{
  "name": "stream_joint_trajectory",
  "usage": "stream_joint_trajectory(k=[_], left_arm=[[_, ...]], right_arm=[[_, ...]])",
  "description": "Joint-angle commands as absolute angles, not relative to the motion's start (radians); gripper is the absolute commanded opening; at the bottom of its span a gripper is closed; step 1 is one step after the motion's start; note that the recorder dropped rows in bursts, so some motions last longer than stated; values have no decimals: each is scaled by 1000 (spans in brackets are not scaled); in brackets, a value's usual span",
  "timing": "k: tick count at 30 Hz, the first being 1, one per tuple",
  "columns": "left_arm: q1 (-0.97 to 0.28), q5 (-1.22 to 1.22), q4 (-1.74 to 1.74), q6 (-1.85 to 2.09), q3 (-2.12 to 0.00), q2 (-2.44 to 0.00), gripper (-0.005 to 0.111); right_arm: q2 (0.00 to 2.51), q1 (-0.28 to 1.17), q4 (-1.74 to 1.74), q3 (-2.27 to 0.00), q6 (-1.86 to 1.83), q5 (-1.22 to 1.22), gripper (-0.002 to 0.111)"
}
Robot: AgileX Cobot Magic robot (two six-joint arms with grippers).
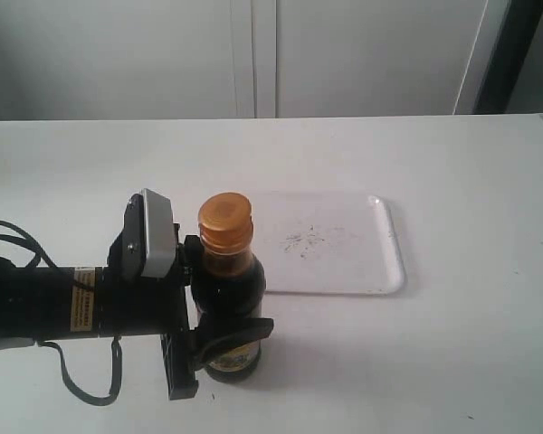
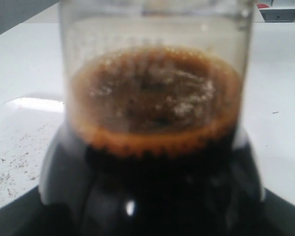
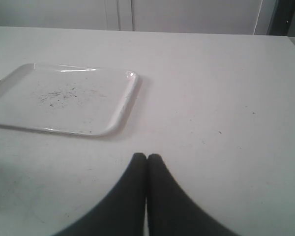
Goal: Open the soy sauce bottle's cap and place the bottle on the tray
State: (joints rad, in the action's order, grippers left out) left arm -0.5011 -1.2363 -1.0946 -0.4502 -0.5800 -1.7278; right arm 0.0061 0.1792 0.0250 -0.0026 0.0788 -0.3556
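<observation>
One firm hold was needed: left jaws gripped the soy sauce bottle [image 1: 231,280] at lower centre, so the closed, empty right jaws could probably lever up the cap [image 1: 225,221].

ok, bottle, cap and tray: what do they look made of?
soy sauce bottle: clear, glossy, liquid visible through; glass or plastic, can't tell. cap: opaque orange-gold, ribbed collar; likely moulded plastic. tray: white, glossy rim, scuffed centre; probably plastic.
</observation>
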Motion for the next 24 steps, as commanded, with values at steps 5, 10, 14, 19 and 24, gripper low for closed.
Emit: stream_joint_trajectory(k=[5,10,14,19,24], left_arm=[[-503,-1221,-1120,-426,-581,-1725,0],[-503,-1221,-1120,-426,-581,-1725,0],[-503,-1221,-1120,-426,-581,-1725,0],[-503,-1221,-1122,-426,-581,-1725,0],[-503,-1221,-1122,-426,-581,-1725,0]], right_arm=[[0,179,43,0,60,-207,0],[0,179,29,0,48,37,0],[0,179,11,0,183,189,0],[0,179,15,0,322,303,0],[15,179,53,-84,288,299,0]])
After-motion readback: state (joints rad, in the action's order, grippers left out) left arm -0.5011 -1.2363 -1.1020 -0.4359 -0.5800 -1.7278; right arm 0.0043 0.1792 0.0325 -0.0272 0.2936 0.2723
